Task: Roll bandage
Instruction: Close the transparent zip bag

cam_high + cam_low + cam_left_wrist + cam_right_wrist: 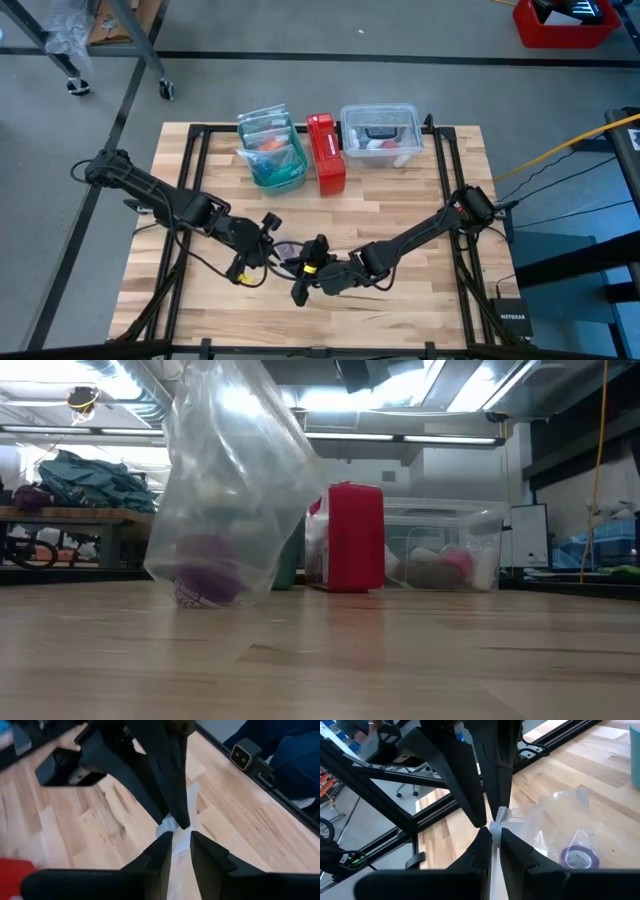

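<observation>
The left pincer (262, 243) and the right pincer (308, 268) meet just in front of the red box (326, 152), toward the desk's (420, 210) near edge. Both wrist views show the same thing: the right pincer's fingers are closed, pinching the rim of a clear plastic bag (560, 825), while the left pincer's are still part open, not yet pinching it. In the low view the bag (235, 480) hangs lifted, its bottom just at the desk.

The bandage (579, 857) is inside that bag, at its bottom, a small purple coil; the low view shows it (207, 582) as a purple lump left of the red box (355, 538). My judgement: the task is at an early stage. The bandage is not yet out of the bag, so opening the bag, taking the bandage out and any rolling all appear to remain.

The desk is pale wood planks in a black frame. Left of the red box stands a teal bin with clear plastic bags in it; right of it, a clear bin (381, 135). Beyond the desk lies a grey floor with a red crate (562, 22) far right of the box, and the low view shows a lit workshop with cluttered benches.
</observation>
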Robot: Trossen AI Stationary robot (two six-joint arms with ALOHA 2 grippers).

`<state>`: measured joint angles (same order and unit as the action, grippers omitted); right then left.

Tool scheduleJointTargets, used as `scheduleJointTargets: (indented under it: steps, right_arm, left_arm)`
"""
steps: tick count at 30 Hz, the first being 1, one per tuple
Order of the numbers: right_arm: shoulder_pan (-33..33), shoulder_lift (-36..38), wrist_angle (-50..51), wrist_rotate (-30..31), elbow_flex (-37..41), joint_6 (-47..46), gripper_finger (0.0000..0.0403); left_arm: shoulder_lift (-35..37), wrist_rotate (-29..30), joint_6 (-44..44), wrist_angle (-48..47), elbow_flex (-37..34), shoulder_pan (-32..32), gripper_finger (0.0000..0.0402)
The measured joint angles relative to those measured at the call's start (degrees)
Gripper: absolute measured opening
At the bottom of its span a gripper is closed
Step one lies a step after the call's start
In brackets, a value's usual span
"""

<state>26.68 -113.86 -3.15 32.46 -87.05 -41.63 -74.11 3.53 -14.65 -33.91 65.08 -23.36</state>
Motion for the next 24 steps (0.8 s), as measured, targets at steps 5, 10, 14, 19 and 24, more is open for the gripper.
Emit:
scheduleJointTargets:
  steps: [5,10,14,19,24]
  right_arm:
    - [-0.1,0.0,1.1,-0.6,0.0,0.0,0.003]
    - [0.0,0.0,1.3,-1.8,0.0,-0.1,0.003]
    - [0.0,0.0,1.0,-2.1,0.0,-0.1,0.003]
    - [0.0,0.0,0.4,-2.1,0.0,-0.1,0.003]
    - [0.0,0.0,0.2,-2.1,0.0,-0.1,0.003]
  left_arm:
    - [0.2,0.5,3.5,-2.4,0.0,0.1,0.0077]
    - [0.2,0.9,5.5,-4.4,0.0,0.1,0.0093]
    - [0.2,0.9,5.2,-4.0,0.0,0.1,0.0108]
    - [0.2,0.8,3.3,-1.6,0.0,0.1,0.0117]
    - [0.2,0.2,2.6,0.4,0.0,0.1,0.0107]
